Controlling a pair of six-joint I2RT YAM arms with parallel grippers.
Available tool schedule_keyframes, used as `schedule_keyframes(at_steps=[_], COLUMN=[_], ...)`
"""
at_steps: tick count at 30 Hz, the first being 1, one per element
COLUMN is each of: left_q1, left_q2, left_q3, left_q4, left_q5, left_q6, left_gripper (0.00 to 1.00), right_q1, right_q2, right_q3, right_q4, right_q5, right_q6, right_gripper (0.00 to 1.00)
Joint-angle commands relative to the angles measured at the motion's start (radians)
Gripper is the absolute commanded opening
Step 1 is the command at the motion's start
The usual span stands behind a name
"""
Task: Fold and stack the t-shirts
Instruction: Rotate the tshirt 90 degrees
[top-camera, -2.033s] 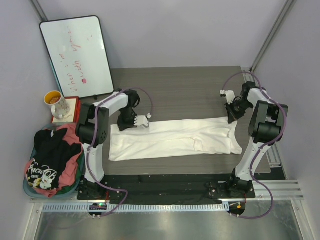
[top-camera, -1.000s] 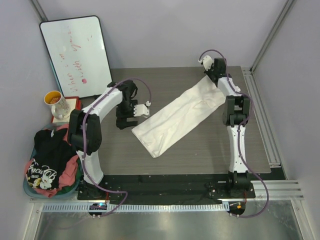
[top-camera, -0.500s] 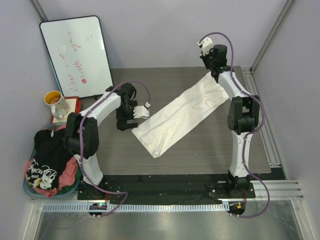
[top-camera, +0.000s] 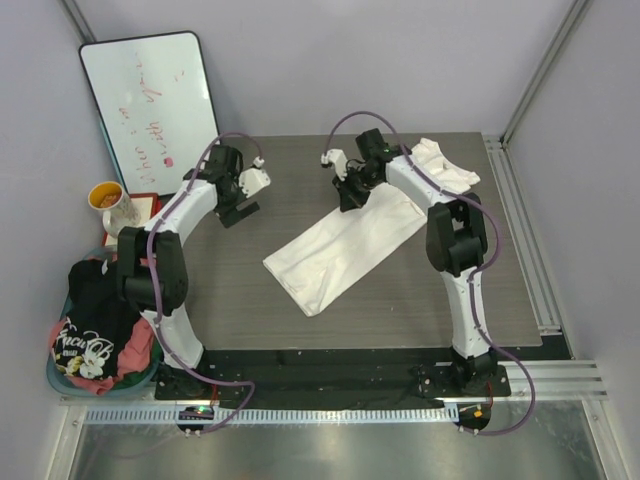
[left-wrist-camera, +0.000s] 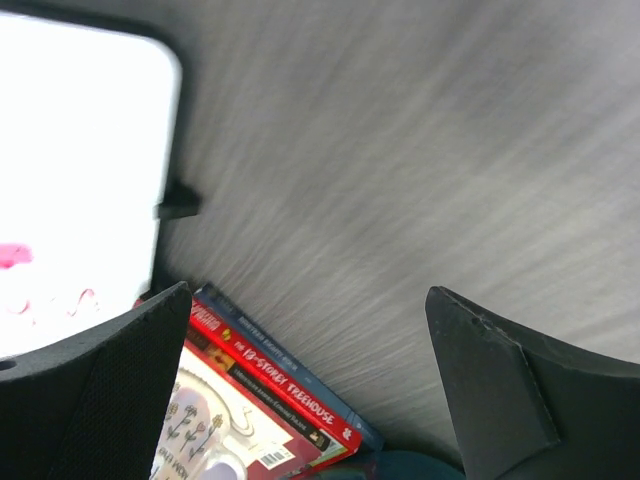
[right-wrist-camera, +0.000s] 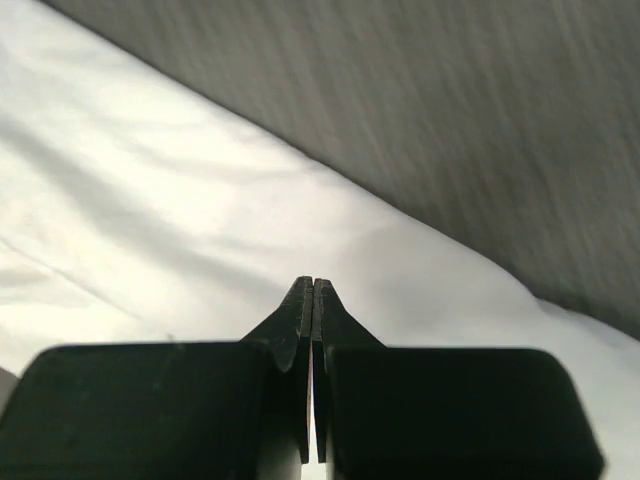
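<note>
The white t-shirt (top-camera: 340, 250) lies as a long diagonal strip on the dark table (top-camera: 300, 165), its far right end bunched up. My right gripper (top-camera: 350, 195) hovers over the strip's upper edge. In the right wrist view its jaws (right-wrist-camera: 313, 285) are pressed together just above the white fabric (right-wrist-camera: 200, 200), with no cloth seen between the tips. My left gripper (top-camera: 238, 208) is open over bare table near the whiteboard, its fingers (left-wrist-camera: 90, 400) wide apart and holding nothing. A black t-shirt (top-camera: 100, 310) and a pink-red one (top-camera: 140, 345) sit in the basket.
The teal-rimmed basket (top-camera: 60, 375) stands off the table's left front corner. A whiteboard (top-camera: 150, 110) leans at the back left. A mug (top-camera: 112, 205) sits on a stack of books (left-wrist-camera: 270, 390) beside it. Metal rails run along the table's right edge.
The right gripper swung from the far right corner to the left over the shirt, whose right end now lies bunched on the table. The left gripper moved back toward the whiteboard.
</note>
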Motion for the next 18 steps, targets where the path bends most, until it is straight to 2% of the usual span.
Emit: schedule_keyframes(at_steps=[1, 5, 7, 18], left_q1=[0.01, 0.012, 0.015, 0.016], left_q2=[-0.022, -0.033, -0.033, 0.017], left_q3=[0.046, 0.028, 0.023, 0.082], left_q4=[0.09, 0.104, 0.112, 0.118], left_q5=[-0.043, -0.048, -0.043, -0.002], left_q6=[-0.106, -0.093, -0.087, -0.079], left_gripper=[1.0, 1.0, 1.0, 1.0], right_q1=[0.048, 0.091, 0.105, 0.148], right_q2=[0.002, 0.039, 0.041, 0.008], right_q3=[0.083, 0.123, 0.086, -0.138], right_q4=[-0.071, -0.184, -0.221, -0.161], right_q5=[-0.072, -0.082, -0.08, 0.021], right_q6=[-0.043, -0.1, -0.12, -0.149], right_gripper=[0.01, 0.01, 0.01, 0.01])
